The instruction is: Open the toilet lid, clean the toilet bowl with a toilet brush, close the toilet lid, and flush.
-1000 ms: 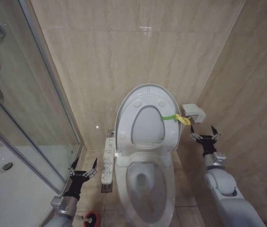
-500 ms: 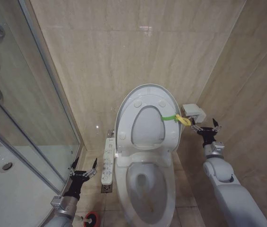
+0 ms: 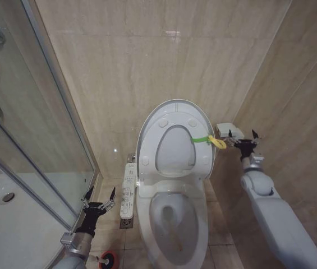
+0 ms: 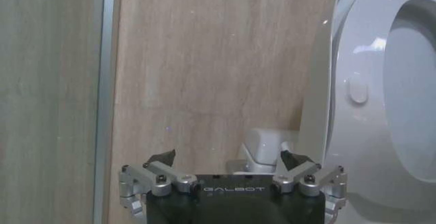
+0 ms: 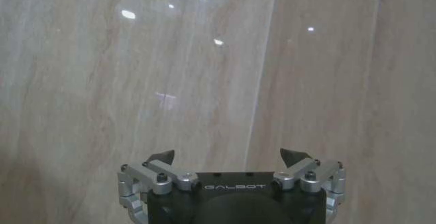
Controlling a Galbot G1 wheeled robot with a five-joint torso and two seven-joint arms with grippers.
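Beside the upright glossy white oval plastic toilet lid point(image 3: 174, 143), the right gripper point(image 3: 244, 138) hovers wide open and empty near its yellow-green strap point(image 3: 209, 139), likely the best hold on that light, slippery cover.

The toilet bowl point(image 3: 172, 224) runs off the bottom edge of the head view, so its front rim is cut away. The toilet brush point(image 3: 108, 259) sits at that same edge behind the left arm; only its black head and a stub of pale handle show, against something red (too little of it shows to tell what it is). In the left wrist view the toilet lid point(image 4: 371, 96) is cropped at the picture's edge, its far half out of frame, and a pale fitting point(image 4: 267, 150) by the wall is partly hidden behind the left gripper point(image 4: 228, 157).
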